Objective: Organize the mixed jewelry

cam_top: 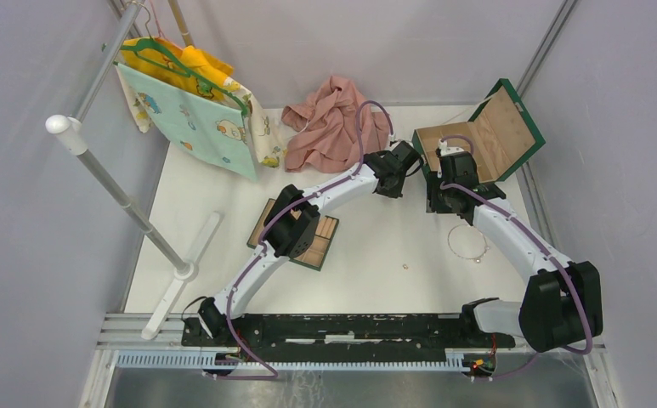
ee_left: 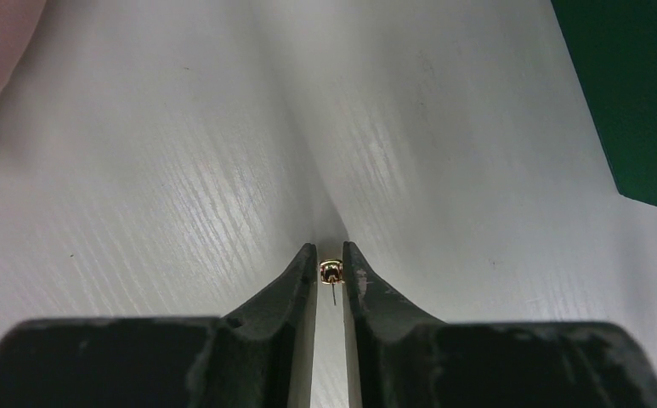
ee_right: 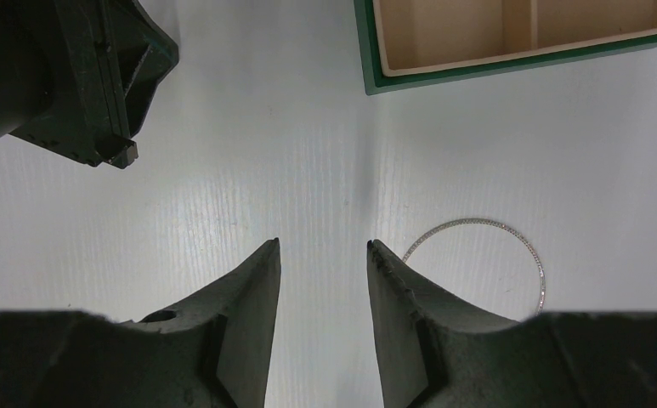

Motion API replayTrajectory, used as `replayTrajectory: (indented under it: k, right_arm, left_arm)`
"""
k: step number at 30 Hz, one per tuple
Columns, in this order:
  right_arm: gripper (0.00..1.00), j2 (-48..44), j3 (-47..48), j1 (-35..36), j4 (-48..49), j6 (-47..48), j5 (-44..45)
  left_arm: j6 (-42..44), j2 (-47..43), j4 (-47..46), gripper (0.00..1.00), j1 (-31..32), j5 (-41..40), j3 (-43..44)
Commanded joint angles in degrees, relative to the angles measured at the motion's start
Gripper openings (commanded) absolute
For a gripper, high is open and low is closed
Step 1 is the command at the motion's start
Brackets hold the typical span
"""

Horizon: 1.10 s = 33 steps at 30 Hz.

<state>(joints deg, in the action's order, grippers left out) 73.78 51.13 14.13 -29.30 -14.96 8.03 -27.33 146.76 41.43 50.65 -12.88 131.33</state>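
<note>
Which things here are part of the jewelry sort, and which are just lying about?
Job: stud between left tool's fingers; wire loop; loose bead; green box; tray.
Lying about: pink cloth; hung clothes; rack.

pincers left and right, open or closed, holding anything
Left pincer: slightly open around a tiny gold stud.
Right pincer: open, holding nothing.
</note>
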Motion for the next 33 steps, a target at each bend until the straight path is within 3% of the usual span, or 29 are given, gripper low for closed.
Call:
replayTrajectory:
  k: [1,17,33]
  right_arm:
    - [0.48,-1.6,0.7,-0.1,0.4,-0.4,0.7]
    - [0.48,-1.2,1.0,-0.1,0.7,-0.2,-0.1]
    - [0.48,-0.4,1.9,-0.1,0.8,0.1,-0.3]
  left_arm:
    - [1.5,1.8,0.8,0.24,0.6,2.8,0.4]
    - [2.3,0.7,2.2,0.3,0.8,3.1,-2.2]
    - [6.2,-0.1,3.5,0.28,1.7,-1.4,-2.7]
